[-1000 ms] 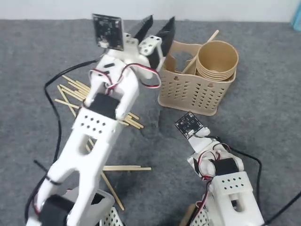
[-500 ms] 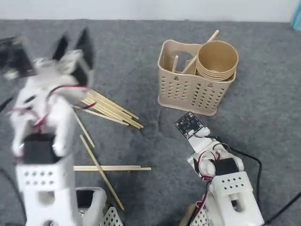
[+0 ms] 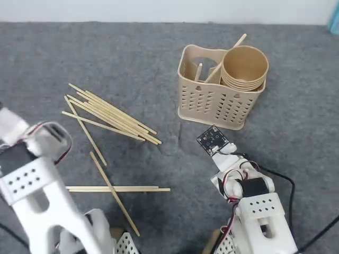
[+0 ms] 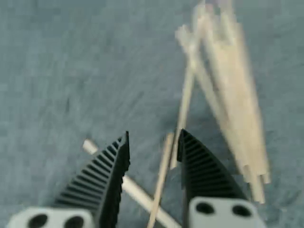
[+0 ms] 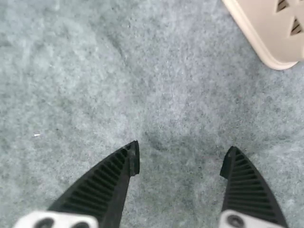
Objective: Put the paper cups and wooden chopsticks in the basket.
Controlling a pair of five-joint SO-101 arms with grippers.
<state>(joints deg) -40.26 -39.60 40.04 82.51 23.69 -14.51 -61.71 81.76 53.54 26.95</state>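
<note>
A beige perforated basket [image 3: 217, 103] stands at the back right of the grey carpet, holding a stack of paper cups [image 3: 244, 67] and two chopsticks [image 3: 228, 54]. A bundle of wooden chopsticks [image 3: 108, 114] lies left of centre, and a few loose ones [image 3: 114, 189] lie nearer the front. My left arm [image 3: 37, 185] is drawn back at the front left. Its gripper [image 4: 152, 149] is open above loose chopsticks [image 4: 164, 178], with the bundle [image 4: 228, 90] beyond. My right gripper [image 5: 183, 159] is open over bare carpet, close to the basket's corner [image 5: 266, 35].
The right arm [image 3: 249, 201] stands at the front right, just in front of the basket. Grey carpet [image 3: 132, 58] covers the whole table. A pale wall edge runs along the back.
The left arm has swung from beside the basket to the left and back toward its base, uncovering the chopstick bundle. The right arm has not moved.
</note>
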